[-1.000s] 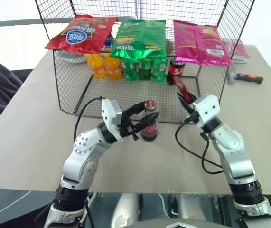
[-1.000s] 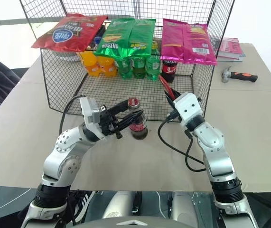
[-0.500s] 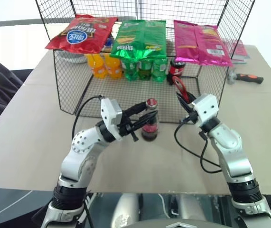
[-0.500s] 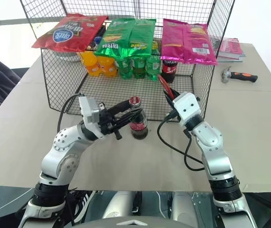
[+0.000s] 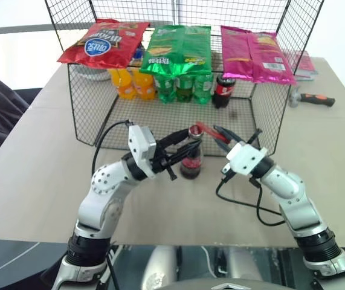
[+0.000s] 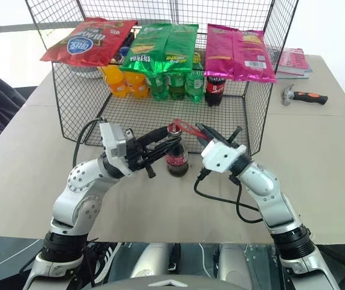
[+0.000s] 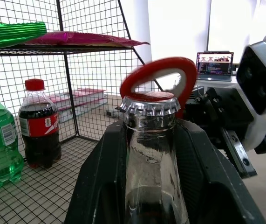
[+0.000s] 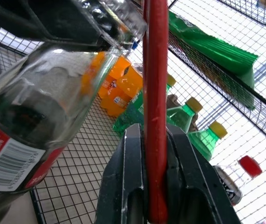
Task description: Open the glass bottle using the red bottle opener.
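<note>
Right hand (image 5: 219, 132) swung opener (image 5: 207, 130) to bottle (image 5: 191, 158) cap; left hand (image 5: 183, 147) pinching neck

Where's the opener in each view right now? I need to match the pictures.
Left eye: opener, centre, beside the bottle cap.
Right eye: centre.
Left wrist: its ring behind the cap.
Right wrist: handle upright between the fingers.
Shared landmark: the cap.

glass bottle (image 7: 151, 186) base perhaps cut off
</note>
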Available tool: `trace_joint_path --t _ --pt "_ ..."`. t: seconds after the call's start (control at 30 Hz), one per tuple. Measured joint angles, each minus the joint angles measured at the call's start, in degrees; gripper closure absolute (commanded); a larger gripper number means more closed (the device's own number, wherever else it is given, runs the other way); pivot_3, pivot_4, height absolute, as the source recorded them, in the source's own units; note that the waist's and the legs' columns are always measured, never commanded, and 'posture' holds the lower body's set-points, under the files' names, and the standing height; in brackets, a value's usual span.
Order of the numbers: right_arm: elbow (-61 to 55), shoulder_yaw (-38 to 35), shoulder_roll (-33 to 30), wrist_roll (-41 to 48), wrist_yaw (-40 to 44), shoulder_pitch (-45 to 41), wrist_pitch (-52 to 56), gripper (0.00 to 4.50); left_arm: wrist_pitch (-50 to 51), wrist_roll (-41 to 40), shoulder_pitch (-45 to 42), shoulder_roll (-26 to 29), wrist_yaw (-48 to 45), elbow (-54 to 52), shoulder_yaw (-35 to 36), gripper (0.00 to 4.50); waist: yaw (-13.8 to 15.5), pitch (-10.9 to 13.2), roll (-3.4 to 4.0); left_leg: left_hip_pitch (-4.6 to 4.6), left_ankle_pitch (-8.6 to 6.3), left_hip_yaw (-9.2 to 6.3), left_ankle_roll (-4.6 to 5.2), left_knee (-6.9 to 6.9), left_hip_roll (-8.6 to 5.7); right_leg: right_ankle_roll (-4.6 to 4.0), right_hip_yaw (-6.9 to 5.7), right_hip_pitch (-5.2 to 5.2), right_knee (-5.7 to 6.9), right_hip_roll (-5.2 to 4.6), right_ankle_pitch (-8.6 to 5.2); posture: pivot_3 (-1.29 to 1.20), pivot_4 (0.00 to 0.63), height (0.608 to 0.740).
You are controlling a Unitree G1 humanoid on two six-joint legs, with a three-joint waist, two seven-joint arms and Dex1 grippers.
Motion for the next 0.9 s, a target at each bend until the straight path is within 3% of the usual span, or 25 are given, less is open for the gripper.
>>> trace_joint_path --t 0.5,0.9 --pt "10.6 2.9 5.8 -9.4 -9.7 -2.8 -8.5 4.50 3.8 -1.3 -0.5 1.6 0.6 -0.1 1.3 3.50 0.0 0.0 0.00 0.72 -0.10 0.11 0.16 -0.07 0.06 -0.01 0.15 0.55 0.03 0.02 -0.03 0.00 0.150 0.709" --pt "17.6 4.1 8.5 -15.5 -19.0 -4.4 -14.8 4.50 6.9 -2.4 -0.4 2.4 0.8 -1.4 2.8 3.50 -0.1 0.0 0.00 0.77 0.01 0.15 -0.03 -0.08 0.07 -0.03 0.22 0.55 0.08 0.03 -0.02 0.00 0.150 0.709"
